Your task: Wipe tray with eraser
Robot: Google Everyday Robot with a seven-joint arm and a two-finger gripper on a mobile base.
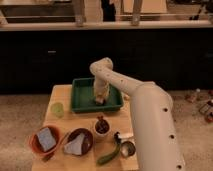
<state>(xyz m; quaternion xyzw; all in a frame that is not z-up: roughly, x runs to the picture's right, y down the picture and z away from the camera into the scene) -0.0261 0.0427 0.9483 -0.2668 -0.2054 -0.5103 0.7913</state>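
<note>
The gripper (100, 99) hangs inside a smooth green plastic tray (80, 98), below a glossy white plastic arm (150, 115). The table (62, 92) is pale matt wood; the cup (127, 148) looks like shiny metal.

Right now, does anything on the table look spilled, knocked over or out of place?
Nothing stands out. The end effector is down inside the green tray, which sits square on the table. The orange bowl, dark bowl and small cup all stand upright, with no spill showing.
</note>
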